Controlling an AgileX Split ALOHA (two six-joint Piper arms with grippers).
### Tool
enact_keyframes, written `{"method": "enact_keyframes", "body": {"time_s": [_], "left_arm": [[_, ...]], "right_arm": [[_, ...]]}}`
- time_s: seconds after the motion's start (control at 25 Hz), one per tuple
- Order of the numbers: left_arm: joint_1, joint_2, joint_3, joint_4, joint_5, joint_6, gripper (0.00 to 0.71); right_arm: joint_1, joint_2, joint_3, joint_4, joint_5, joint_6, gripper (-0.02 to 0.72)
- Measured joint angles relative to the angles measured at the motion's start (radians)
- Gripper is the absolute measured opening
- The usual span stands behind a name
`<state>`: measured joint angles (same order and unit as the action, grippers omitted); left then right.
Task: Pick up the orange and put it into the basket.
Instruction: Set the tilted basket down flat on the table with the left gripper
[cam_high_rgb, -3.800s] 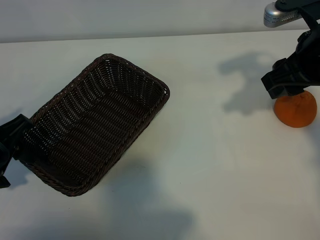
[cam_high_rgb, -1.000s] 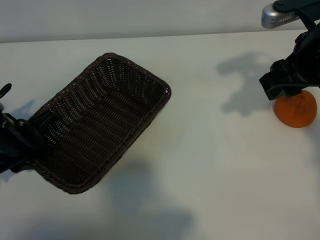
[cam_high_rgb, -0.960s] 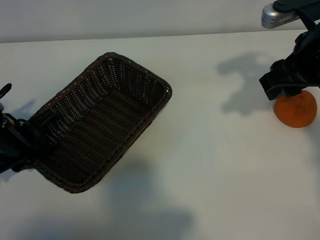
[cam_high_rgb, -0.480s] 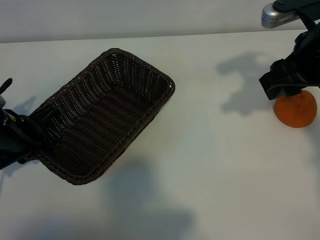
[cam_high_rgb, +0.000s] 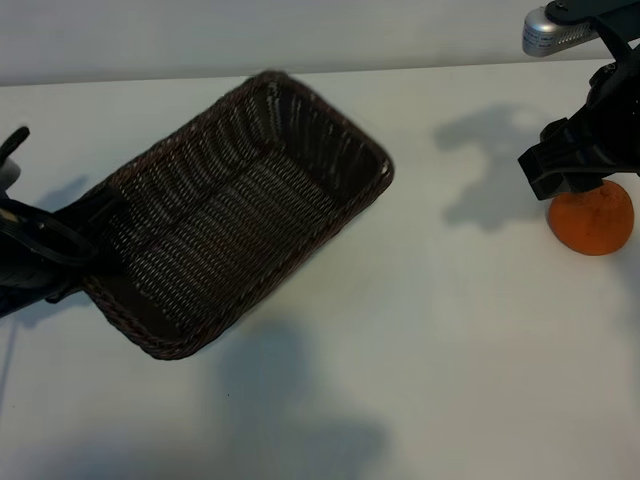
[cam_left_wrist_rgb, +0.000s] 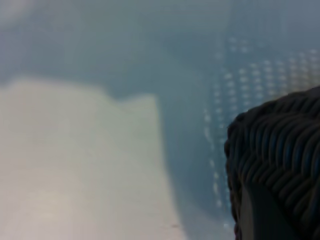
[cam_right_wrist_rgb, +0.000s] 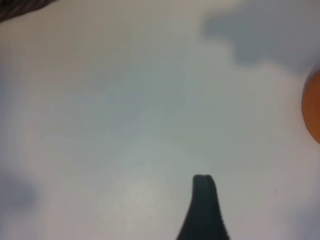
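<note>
1. While the orange (cam_high_rgb: 592, 217) sits on the table (cam_high_rgb: 450, 350) at the far right edge, the left gripper (cam_high_rgb: 70, 255) is clamped on the near short end of the basket (cam_high_rgb: 240, 215), at the left side.
2. That basket is tipped, with its far end raised off the table and a broad shadow below it, which suggests it is being lifted by one end, probably to carry it toward the fruit.
3. Above and just beside the orange hangs the right gripper (cam_high_rgb: 575, 165), pointing steeply down; its jaws stand open, and the fruit lies off to one side of it in the right wrist view, not between the fingers.
4. Basket and orange lie well apart, so the fruit is not yet picked up.
5. Gripping one end of the wicker leaves the basket free to swing or slip.
</note>
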<state>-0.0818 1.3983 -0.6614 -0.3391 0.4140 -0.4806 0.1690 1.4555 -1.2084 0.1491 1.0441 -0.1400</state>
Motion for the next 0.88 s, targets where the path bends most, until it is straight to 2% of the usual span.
{"method": "enact_keyframes", "body": {"time_s": [0.2,0.32,0.48,0.6,0.88], "left_arm": [[0.008,-0.054,0.000,-0.155,0.003,0.164,0.166],[0.050,-0.066,0.000,-0.219,0.037,0.268,0.166],[0.137,-0.066,0.000,-0.241,0.089,0.382,0.166],[0.182,-0.066,0.000,-0.242,0.104,0.457,0.166],[0.197,0.039,-0.134,-0.235,0.227,0.559,0.166]], "right_arm": [[0.000,0.000,0.000,0.000,0.000,0.000,0.526],[0.000,0.000,0.000,0.000,0.001,0.000,0.526],[0.000,0.000,0.000,0.000,0.002,0.000,0.526],[0.000,0.000,0.000,0.000,0.003,0.000,0.526],[0.000,0.000,0.000,0.000,0.004,0.000,0.526]]}}
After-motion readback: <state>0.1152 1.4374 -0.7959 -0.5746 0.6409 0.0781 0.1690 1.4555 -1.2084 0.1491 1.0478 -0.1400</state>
